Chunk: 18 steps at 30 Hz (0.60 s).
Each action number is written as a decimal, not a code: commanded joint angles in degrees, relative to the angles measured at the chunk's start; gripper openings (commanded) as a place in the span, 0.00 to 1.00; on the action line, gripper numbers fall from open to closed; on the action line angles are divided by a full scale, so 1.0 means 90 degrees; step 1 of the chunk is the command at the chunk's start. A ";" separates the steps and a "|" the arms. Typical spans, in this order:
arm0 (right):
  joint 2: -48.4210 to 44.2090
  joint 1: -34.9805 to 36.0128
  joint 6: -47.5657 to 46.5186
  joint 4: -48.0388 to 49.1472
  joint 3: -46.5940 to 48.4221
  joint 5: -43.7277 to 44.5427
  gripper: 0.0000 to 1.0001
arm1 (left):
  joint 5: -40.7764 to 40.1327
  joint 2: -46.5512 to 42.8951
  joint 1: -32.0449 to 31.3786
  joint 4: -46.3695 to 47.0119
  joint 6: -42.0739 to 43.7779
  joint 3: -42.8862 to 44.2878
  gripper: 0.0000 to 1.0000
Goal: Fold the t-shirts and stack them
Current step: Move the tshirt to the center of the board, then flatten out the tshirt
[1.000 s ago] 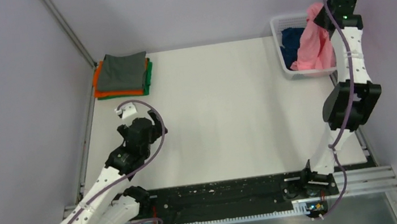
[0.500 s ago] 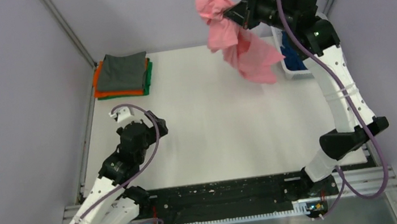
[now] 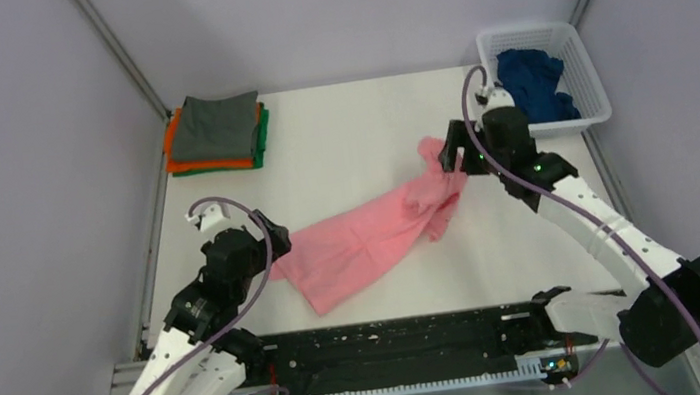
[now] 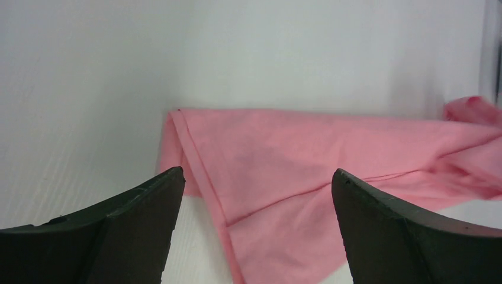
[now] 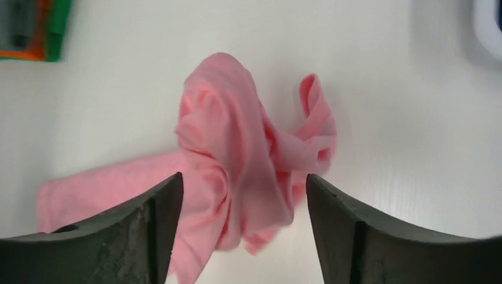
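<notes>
From above: shows the light pink t-shirt (image 3: 371, 240) sprawled on the white bench (image 3: 357, 126), left of and nearer than the basket (image 3: 598, 98), the navy t-shirt (image 3: 531, 82) inside that basket, the folded stack (image 3: 215, 133) far to its left. Left wrist: finds the left tool (image 4: 257, 177) spread wide, gripping nothing. Right wrist: catches the right tool (image 5: 243, 183) parted around bunched pink cloth, not clamped on it.

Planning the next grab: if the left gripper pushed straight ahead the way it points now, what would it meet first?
Probably the pink t-shirt: its hemmed corner lies directly ahead of the open left gripper, though depth is unclear.
</notes>
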 commanded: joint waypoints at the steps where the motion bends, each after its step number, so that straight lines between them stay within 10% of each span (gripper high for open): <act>1: -0.0662 -0.0309 0.0554 0.0298 -0.1259 0.2111 0.89 | -0.0119 0.0203 0.0012 -0.0338 -0.0281 -0.0044 0.99; 18: -0.1044 -0.0339 0.0619 -0.0399 -0.2489 0.1909 0.99 | 0.3174 0.2323 -0.0472 0.0595 -0.0355 -0.0660 0.98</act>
